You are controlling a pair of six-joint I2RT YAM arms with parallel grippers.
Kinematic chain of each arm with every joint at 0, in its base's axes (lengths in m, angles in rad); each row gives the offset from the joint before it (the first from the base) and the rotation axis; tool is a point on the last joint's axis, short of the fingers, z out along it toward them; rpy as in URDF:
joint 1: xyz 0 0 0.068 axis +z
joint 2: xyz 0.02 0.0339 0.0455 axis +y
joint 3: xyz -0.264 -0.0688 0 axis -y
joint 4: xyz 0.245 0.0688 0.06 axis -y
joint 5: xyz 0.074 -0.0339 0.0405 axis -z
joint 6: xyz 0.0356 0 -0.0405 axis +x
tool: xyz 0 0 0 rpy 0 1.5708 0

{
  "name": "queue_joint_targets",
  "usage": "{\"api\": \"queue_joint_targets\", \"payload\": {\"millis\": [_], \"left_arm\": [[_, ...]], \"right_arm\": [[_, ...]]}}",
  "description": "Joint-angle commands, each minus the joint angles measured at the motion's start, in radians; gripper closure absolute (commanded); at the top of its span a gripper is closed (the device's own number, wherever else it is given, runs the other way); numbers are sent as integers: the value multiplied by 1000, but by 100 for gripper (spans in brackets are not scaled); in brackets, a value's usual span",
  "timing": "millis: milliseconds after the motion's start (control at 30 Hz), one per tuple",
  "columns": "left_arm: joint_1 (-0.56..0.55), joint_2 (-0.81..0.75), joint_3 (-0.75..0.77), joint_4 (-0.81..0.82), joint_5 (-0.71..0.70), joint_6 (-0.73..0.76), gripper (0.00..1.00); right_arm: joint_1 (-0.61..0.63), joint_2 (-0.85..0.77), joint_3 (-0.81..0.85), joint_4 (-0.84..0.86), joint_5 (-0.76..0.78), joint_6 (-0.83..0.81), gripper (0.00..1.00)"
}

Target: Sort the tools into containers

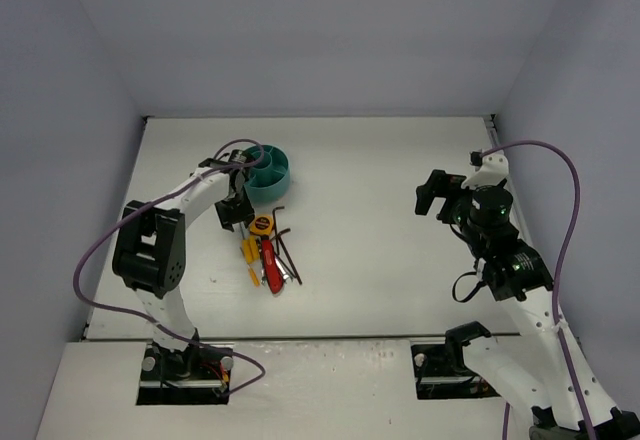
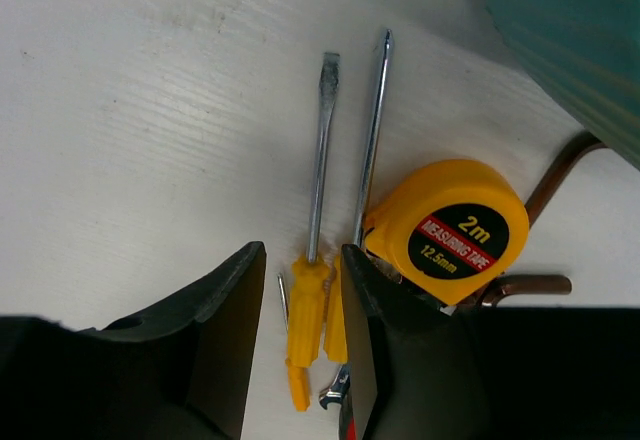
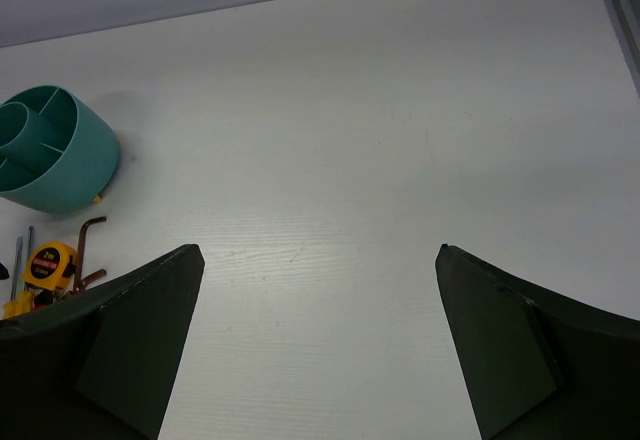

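1. A white desk [image 1: 390,260] forms the floor of a plain box. Pale grey-lilac walls [image 1: 320,30] rise from its far, left and right edges.
2. Seen close from the wrists, the desk top is matte, with faint brushed grain and a few dull smudges.
3. Along the near edge runs a separate white shelf [image 1: 330,380] with two cut-outs where the arm bases are bolted. Purple cables [image 1: 565,160] loop off both arms.
4. The teal organiser [image 1: 268,175] stands upright in the left half of the desk, closer to the far edge than the near one.
5. The tools lie heaped just on its near-edge side: a yellow tape measure [image 2: 460,230], three yellow-handled screwdrivers [image 2: 372,130], hex keys [image 1: 285,245] and a red-handled tool [image 1: 268,260].
6. The left gripper [image 2: 300,260] sits low over the heap. Its jaws stand narrowly apart above the shaft of the flat-blade screwdriver [image 2: 322,160], and a sliver of desk shows beside the handle, so it is not clamped.
7. The right gripper [image 3: 320,290] hangs over the right half, jaws wide apart with only bare desk between them.
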Motion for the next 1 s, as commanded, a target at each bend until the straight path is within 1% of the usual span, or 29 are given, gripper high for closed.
{"api": "queue_joint_targets", "payload": {"millis": [0,100,233,400,467,567,667,767,867,967], "left_arm": [[8,4,26,36,-36,-28,70],[12,28,22,46,-41,-24,73],[18,59,18,80,-38,-16,74],[23,104,10,96,-37,-23,81],[24,107,3,108,-38,-27,86],[24,99,-2,112,-38,-28,99],[24,39,-14,112,-44,-24,100],[24,-38,-22,113,-80,0,100],[24,-150,4,112,-121,80,100],[24,-241,55,119,-197,149,100]], "right_arm": [[7,-15,2,31,18,-10,0],[7,-21,-1,30,18,-9,0],[7,-28,-5,25,20,-11,0],[7,-35,-8,22,26,-14,0],[5,-38,-8,20,26,-15,0],[7,-40,-9,20,28,-20,0],[7,-37,-8,19,31,-18,0],[5,-37,-3,18,32,-21,0],[5,-34,2,17,31,-21,0],[5,-28,13,17,27,-21,0]]}}
